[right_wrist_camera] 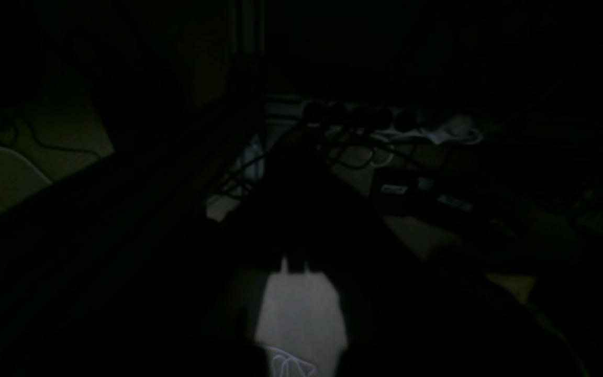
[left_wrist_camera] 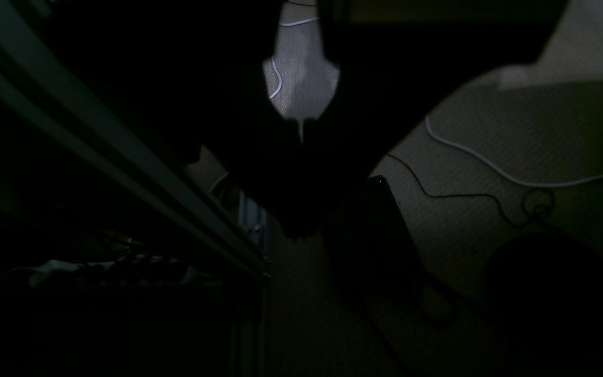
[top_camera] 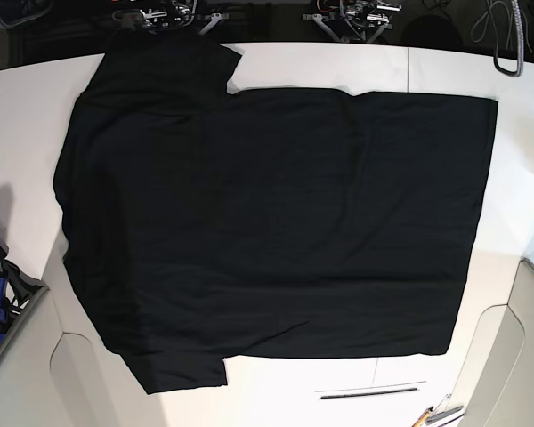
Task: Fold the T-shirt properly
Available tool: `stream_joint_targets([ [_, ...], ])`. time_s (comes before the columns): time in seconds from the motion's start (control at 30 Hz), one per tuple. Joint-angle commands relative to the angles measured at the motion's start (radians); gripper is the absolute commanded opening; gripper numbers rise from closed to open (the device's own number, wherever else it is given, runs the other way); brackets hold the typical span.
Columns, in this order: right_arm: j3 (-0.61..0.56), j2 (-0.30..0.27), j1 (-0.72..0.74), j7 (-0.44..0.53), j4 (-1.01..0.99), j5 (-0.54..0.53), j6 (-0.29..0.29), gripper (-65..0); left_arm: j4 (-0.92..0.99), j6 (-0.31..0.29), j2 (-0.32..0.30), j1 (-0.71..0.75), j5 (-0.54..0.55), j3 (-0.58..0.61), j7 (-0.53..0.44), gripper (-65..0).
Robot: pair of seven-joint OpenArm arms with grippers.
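A: Fingers? Both wrist views are showing mostly darkness; neither gripper's tips are making themselves out, but both are sitting pressed together, pinching nothing visible.

B: And the T-shirt (top_camera: 276, 213)?

A: Lying flat, plain side up, filling the white table (top_camera: 18, 124) mid-frame, sleeves at left. No fold is showing; all folding is remaining, by my judgement.

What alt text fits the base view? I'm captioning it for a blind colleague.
A large black T-shirt lies spread flat, plain side up, covering most of a white table, sleeves at the left. Neither arm reaches over the cloth, and small tools lie at the bottom right edge.
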State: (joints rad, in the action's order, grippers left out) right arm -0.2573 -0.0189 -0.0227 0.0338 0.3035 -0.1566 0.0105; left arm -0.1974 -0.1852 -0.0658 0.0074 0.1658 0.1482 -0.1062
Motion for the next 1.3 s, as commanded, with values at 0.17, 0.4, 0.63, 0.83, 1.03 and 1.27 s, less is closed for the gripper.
stream_joint_targets([
  [0.17,0.003,0.0,0.003,0.012,0.01,0.0,-0.003,-65.0,-0.006,-0.01,0.002,-0.005,0.001,-0.002,-0.018,-65.0],
  [0.4,0.003,0.0,0.003,0.012,0.01,0.0,-0.003,-65.0,-0.006,-0.01,0.002,-0.005,0.001,-0.002,-0.018,-65.0],
  [0.63,0.003,0.0,0.003,0.012,0.01,0.0,-0.003,-65.0,-0.006,-0.01,0.002,-0.005,0.001,-0.002,-0.018,-65.0],
  [0.83,0.003,-0.001,0.002,0.011,0.01,0.0,-0.003,-65.0,-0.006,-0.01,0.001,-0.004,0.001,-0.002,-0.018,-65.0],
  [1.03,0.003,-0.014,-0.019,0.011,0.011,0.001,-0.003,-65.0,-0.016,-0.01,-0.005,0.026,0.002,-0.002,-0.018,-65.0],
  [1.27,0.003,-0.071,-0.064,0.011,0.02,0.003,-0.003,-65.0,-0.171,-0.01,-0.043,0.175,0.002,-0.002,-0.018,-65.0],
])
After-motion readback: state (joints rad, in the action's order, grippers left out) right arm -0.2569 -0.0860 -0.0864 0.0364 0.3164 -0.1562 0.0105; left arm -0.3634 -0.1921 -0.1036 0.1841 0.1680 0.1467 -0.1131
